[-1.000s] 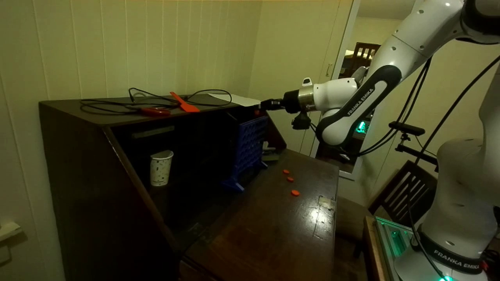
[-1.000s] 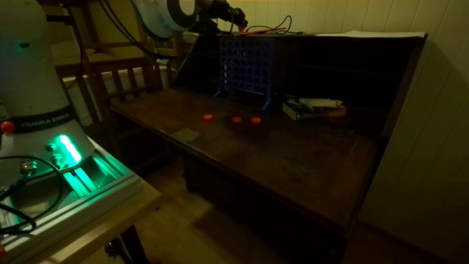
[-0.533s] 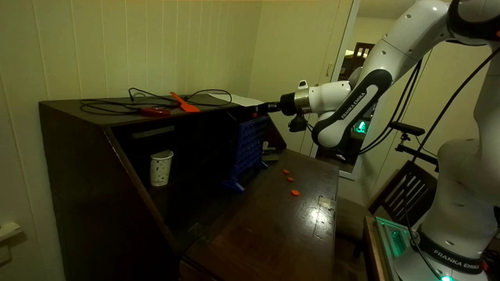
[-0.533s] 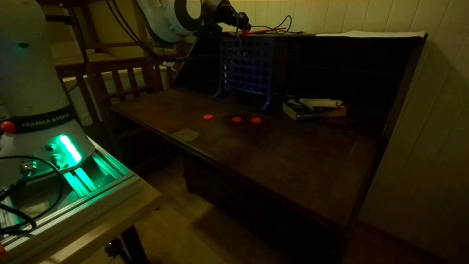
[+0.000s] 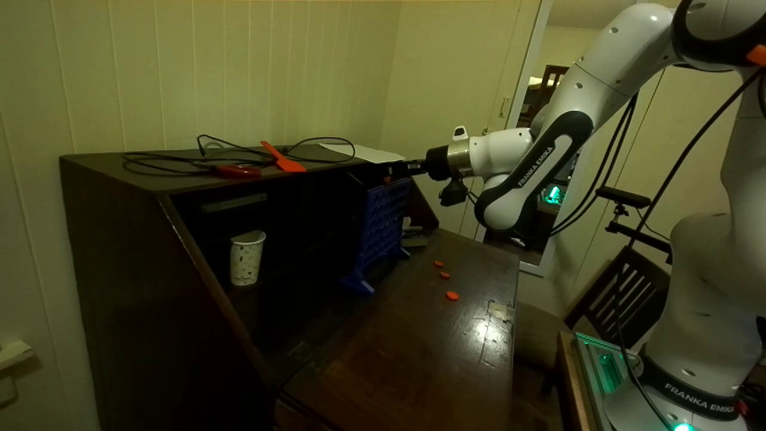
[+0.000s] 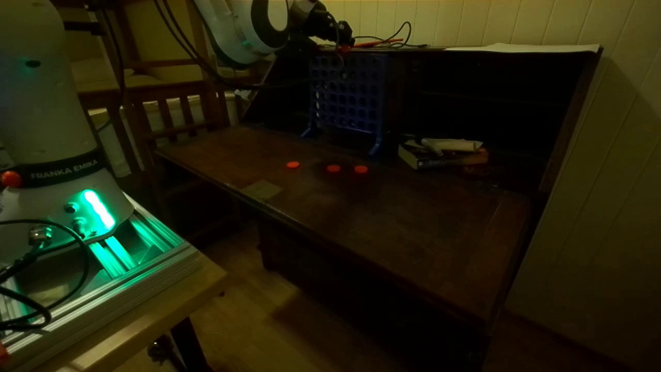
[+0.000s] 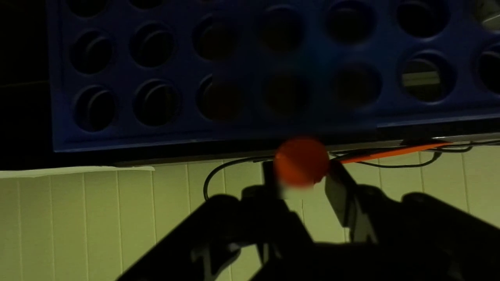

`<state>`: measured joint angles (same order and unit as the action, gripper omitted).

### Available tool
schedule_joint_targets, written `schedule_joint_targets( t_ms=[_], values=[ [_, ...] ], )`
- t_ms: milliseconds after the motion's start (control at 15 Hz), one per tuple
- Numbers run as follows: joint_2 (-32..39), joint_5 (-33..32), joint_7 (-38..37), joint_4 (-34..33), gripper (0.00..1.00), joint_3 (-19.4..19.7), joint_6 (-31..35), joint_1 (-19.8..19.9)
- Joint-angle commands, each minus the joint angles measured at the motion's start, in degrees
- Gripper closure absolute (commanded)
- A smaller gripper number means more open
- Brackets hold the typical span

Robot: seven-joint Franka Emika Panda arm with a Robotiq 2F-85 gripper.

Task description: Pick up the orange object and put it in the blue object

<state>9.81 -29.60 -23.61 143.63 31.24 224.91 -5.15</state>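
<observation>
Disc point(image 7: 302, 159) at the top rim of the Connect Four grid point(image 5: 386, 221), by the back edge of the table point(image 6: 408, 217).
The disc sits in the gripper point(image 7: 303, 171). Three loose discs point(image 6: 333, 168) lie between grid and front edge; right of the grid, in an exterior view, a book point(image 6: 448, 161) lies at the back edge. A cup point(image 5: 246, 258) is inside the hutch point(image 5: 143, 287) behind, a spatula point(image 5: 285, 161) on the hutch's top.

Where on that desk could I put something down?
The desk looks bare from the book to the front edge, and from the three discs to the end away from the book. It's crowded at the rack, where the pincer holds a fourth disc above, and up top, with cables, spatula and paper.
</observation>
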Motion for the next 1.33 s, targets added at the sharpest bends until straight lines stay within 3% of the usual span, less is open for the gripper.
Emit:
schedule_joint_targets(
  t_ms=[0, 1267],
  values=[
    [1.5, -3.0, -2.0, -1.5, 0.90, -0.2, 1.6, 1.2],
    [0.7, -3.6, -0.9, 0.4, 0.90, 0.2, 4.6, 2.2]
  ],
)
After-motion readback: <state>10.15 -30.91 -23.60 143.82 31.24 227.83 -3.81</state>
